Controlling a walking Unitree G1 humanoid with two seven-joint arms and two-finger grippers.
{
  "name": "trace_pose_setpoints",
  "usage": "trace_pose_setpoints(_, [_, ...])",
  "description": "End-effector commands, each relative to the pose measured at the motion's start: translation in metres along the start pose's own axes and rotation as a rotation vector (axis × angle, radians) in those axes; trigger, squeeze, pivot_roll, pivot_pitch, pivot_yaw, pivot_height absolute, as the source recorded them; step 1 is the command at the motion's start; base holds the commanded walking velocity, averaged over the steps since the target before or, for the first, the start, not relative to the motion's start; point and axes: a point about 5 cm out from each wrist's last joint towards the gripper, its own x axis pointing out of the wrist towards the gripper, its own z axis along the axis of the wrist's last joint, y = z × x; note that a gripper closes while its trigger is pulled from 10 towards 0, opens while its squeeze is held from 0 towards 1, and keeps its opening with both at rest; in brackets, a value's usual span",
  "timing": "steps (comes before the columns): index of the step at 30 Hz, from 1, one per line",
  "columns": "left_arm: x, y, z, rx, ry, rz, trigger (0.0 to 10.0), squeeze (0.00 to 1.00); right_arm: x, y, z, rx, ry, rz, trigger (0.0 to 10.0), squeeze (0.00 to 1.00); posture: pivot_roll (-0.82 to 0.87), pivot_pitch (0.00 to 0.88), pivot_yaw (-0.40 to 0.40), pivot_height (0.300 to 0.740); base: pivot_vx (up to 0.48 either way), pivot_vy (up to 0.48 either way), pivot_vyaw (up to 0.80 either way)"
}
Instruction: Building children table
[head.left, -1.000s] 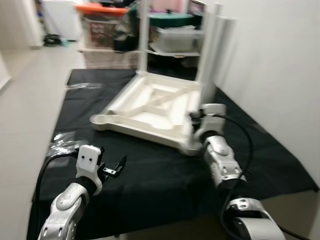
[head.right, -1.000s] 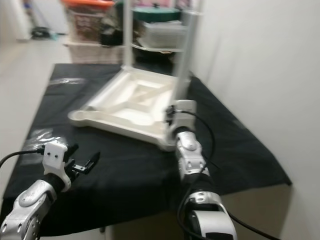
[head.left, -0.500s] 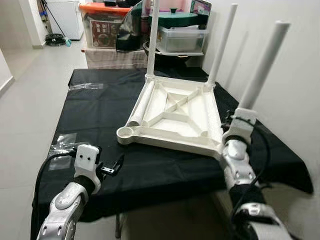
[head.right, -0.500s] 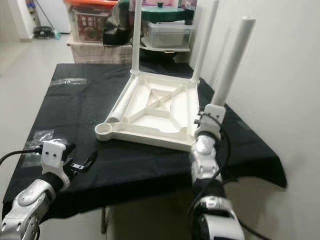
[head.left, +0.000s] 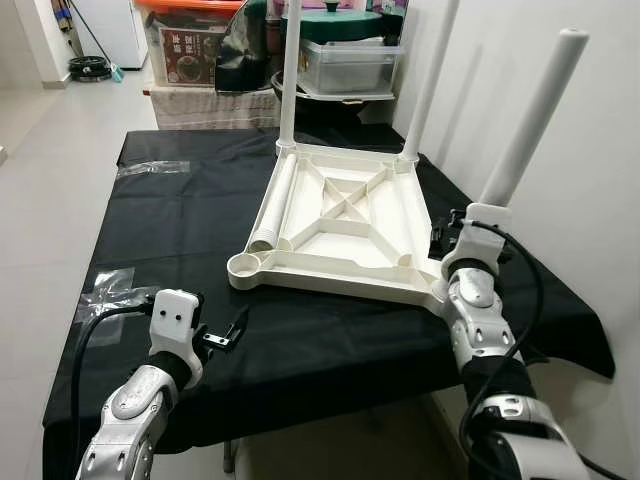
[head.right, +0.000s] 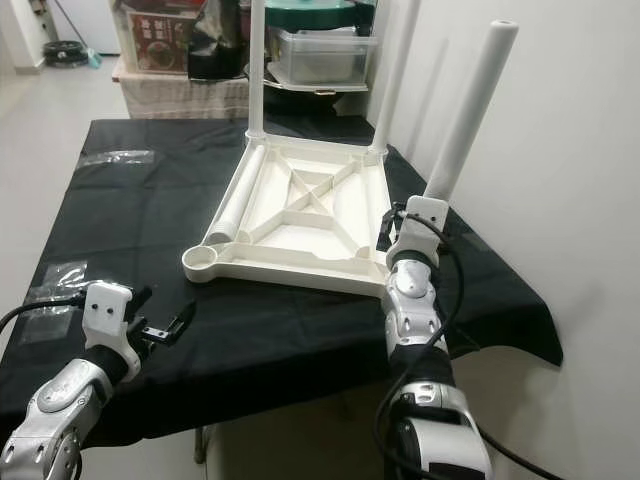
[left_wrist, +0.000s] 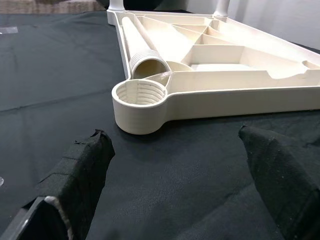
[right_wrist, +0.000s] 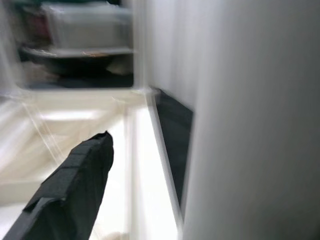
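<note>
My left tool (head.left: 232, 333) hovers spread over the black-clothed counter (head.left: 170, 225), just short of the upturned white plastic tabletop (head.left: 345, 225). One threaded socket (left_wrist: 138, 96) faces me; one loose ribbed leg (head.left: 274, 200) lies inside. Three legs stand upright. My right tool is at the near-right leg (head.left: 530, 120); I cannot tell its grip, blurred.

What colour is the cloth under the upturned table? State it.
Black. The cloth under the cream-white table shows best in the left eye view.

Bare black cloth (head.left: 170, 215) lies open left of the upturned table (head.left: 345, 215); 3 legs stand upright
</note>
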Motion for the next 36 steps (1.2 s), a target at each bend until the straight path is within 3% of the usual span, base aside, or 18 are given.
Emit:
trace_pose_setpoints(1, [-0.001, -0.002, -0.001, 0.0, -0.002, -0.006, 10.0, 0.0, 0.002, 0.01, 0.005, 0.02, -0.023, 0.132, 10.0, 0.0, 0.06, 0.0, -0.106, 0.74, 0.0, 0.0, 0.0])
trace_pose_setpoints(2, [0.0, -0.003, -0.001, -0.001, -0.002, -0.008, 10.0, 0.0, 0.002, 0.022, 0.009, 0.031, -0.04, 0.368, 10.0, 0.0, 0.05, 0.0, -0.102, 0.74, 0.0, 0.0, 0.0])
trace_pose_setpoints(3, [0.0, -0.003, -0.001, -0.001, -0.002, -0.008, 10.0, 0.0, 0.002, 0.022, 0.009, 0.031, -0.04, 0.368, 10.0, 0.0, 0.05, 0.0, -0.102, 0.74, 0.0, 0.0, 0.0])
trace_pose_setpoints(4, [0.002, -0.005, -0.001, 0.008, 0.0, -0.022, 10.0, 0.0, -0.003, 0.034, 0.007, 0.023, -0.02, 0.678, 10.0, 0.0, 0.06, 0.0, -0.107, 0.74, 0.0, 0.0, 0.0])
trace_pose_setpoints(12, [0.001, -0.001, 0.002, 0.008, -0.012, -0.008, 10.0, 0.0, -0.014, 0.056, -0.012, -0.029, 0.109, 1.008, 10.0, 0.0, 0.09, 0.0, -0.127, 0.74, 0.0, 0.0, 0.0])
trace_pose_setpoints(20, [-0.003, 0.0, 0.001, 0.008, -0.008, 0.005, 10.0, 0.0, -0.017, 0.072, -0.015, 0.003, 0.113, 1.029, 10.0, 0.0, 0.11, 0.0, -0.136, 0.74, 0.0, 0.0, 0.0])
trace_pose_setpoints(21, [-0.003, 0.001, 0.001, 0.009, -0.008, 0.007, 10.0, 0.0, -0.016, 0.075, -0.016, 0.006, 0.119, 1.01, 4.3, 0.0, 0.11, 0.0, -0.136, 0.74, 0.0, 0.0, 0.0])
trace_pose_setpoints(22, [-0.003, 0.001, 0.002, 0.009, -0.009, 0.007, 10.0, 0.0, -0.016, 0.077, -0.018, 0.006, 0.123, 0.996, 0.2, 0.0, 0.11, 0.0, -0.136, 0.74, 0.0, 0.0, 0.0])
trace_pose_setpoints(23, [-0.003, 0.001, 0.002, 0.009, -0.009, 0.007, 10.0, 0.0, -0.016, 0.077, -0.018, 0.006, 0.123, 0.996, 0.2, 0.0, 0.11, 0.0, -0.136, 0.74, 0.0, 0.0, 0.0])
trace_pose_setpoints(24, [-0.003, 0.001, 0.002, 0.011, -0.009, 0.007, 10.0, 0.0, -0.014, 0.076, -0.019, -0.011, 0.128, 0.936, 0.0, 0.0, 0.11, 0.0, -0.134, 0.74, 0.0, 0.0, 0.0])
trace_pose_setpoints(25, [-0.004, 0.001, 0.002, 0.012, -0.009, 0.007, 10.0, 0.0, -0.008, 0.069, -0.024, -0.07, 0.155, 0.774, 0.0, 0.0, 0.11, 0.0, -0.13, 0.74, 0.0, 0.0, 0.0])
trace_pose_setpoints(26, [-0.004, 0.001, 0.002, 0.012, -0.009, 0.007, 10.0, 0.0, -0.008, 0.069, -0.024, -0.07, 0.155, 0.774, 0.0, 0.0, 0.11, 0.0, -0.13, 0.74, 0.0, 0.0, 0.0])
trace_pose_setpoints(27, [-0.004, 0.002, 0.002, 0.013, -0.008, 0.007, 10.0, 0.0, -0.002, 0.056, -0.03, -0.11, 0.201, 0.559, 0.0, 0.0, 0.1, 0.0, -0.126, 0.74, 0.0, 0.0, 0.0])
trace_pose_setpoints(28, [-0.004, 0.002, 0.002, 0.013, -0.008, 0.007, 10.0, 0.0, -0.002, 0.056, -0.03, -0.11, 0.201, 0.559, 0.0, 0.0, 0.1, 0.0, -0.126, 0.74, 0.0, 0.0, 0.0])
trace_pose_setpoints(30, [-0.004, 0.0, 0.002, 0.011, -0.006, 0.004, 10.0, 0.0, 0.002, 0.009, -0.043, -0.144, 0.25, 0.044, 0.0, 0.0, 0.1, 0.0, -0.126, 0.74, 0.0, 0.0, 0.0])
trace_pose_setpoints(31, [-0.004, 0.0, 0.002, 0.011, -0.006, 0.004, 10.0, 0.0, 0.002, 0.009, -0.043, -0.144, 0.25, 0.044, 0.0, 0.0, 0.1, 0.0, -0.126, 0.74, 0.0, 0.0, 0.0])
trace_pose_setpoints(33, [-0.004, -0.001, 0.002, 0.006, -0.008, 0.004, 10.0, 0.0, -0.008, -0.023, -0.057, -0.118, 0.28, -0.243, 0.0, 0.0, 0.1, 0.0, -0.127, 0.74, 0.0, 0.0, 0.0])
trace_pose_setpoints(36, [-0.004, 0.0, 0.001, 0.004, -0.005, 0.006, 10.0, 0.0, -0.018, -0.026, -0.068, -0.093, 0.279, -0.326, 0.0, 0.0, 0.09, 0.0, -0.118, 0.74, 0.0, 0.0, 0.0])
